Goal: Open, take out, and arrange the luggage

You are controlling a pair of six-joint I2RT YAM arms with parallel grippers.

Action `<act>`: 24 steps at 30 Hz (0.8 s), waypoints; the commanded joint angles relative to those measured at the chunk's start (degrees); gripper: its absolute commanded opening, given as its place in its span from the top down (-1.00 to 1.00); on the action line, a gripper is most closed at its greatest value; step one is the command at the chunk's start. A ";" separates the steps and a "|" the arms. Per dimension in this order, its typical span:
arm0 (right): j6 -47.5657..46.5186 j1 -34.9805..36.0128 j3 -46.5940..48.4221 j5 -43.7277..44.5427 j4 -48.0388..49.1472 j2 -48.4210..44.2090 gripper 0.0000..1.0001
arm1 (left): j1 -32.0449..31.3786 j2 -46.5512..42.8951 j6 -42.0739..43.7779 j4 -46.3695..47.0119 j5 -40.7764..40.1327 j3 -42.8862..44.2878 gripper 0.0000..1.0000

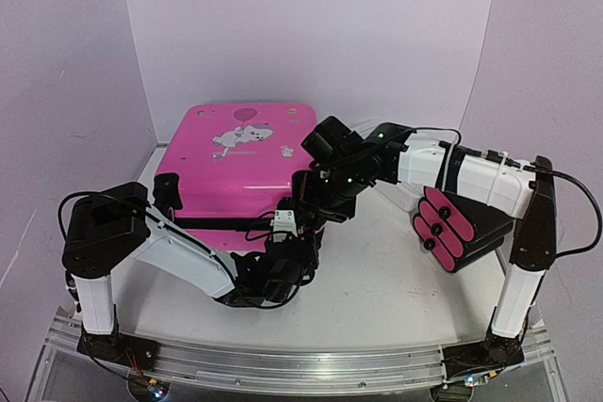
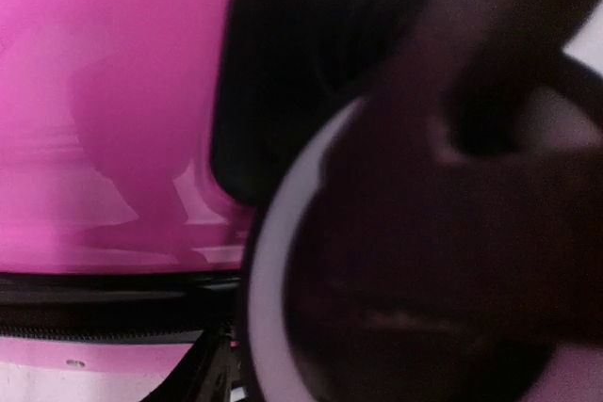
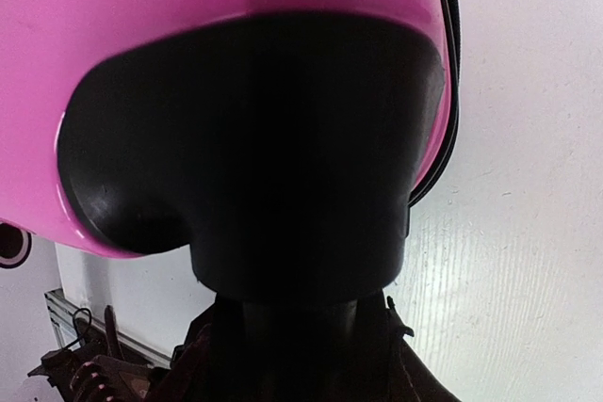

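Observation:
The bright-pink luggage (image 1: 240,162) lies flat and closed at the centre-left of the table, with its cartoon print facing up. My left gripper (image 1: 285,237) reaches up to its near right corner. The left wrist view shows the pink shell (image 2: 113,91), a black wheel housing (image 2: 283,63) and a blurred dark round shape with a pale rim (image 2: 415,261); a dark fingertip of mine shows at the bottom edge. My right gripper (image 1: 316,197) is at the same corner. In the right wrist view a black wheel (image 3: 292,195) fills the space between its dark fingers (image 3: 301,364).
A stack of smaller black cases with pink ends (image 1: 457,223) stands at the right, under the right forearm. Another black wheel (image 1: 168,190) sits at the luggage's near left corner. The white table (image 3: 528,233) shows beside the luggage, and pale walls close the back and sides.

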 commanded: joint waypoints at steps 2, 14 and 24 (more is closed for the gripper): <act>2.55 2.01 0.83 -2.03 8.48 -2.17 1.00 | 0.65 1.04 4.12 2.43 -7.97 3.71 0.55; 0.35 1.45 -1.03 1.99 8.56 -4.48 1.00 | 0.66 -3.05 6.96 1.98 -5.75 -4.87 1.00; -4.29 -2.41 -6.16 1.50 8.61 -8.12 1.00 | 0.69 -19.71 6.85 -5.60 -6.98 -19.02 1.00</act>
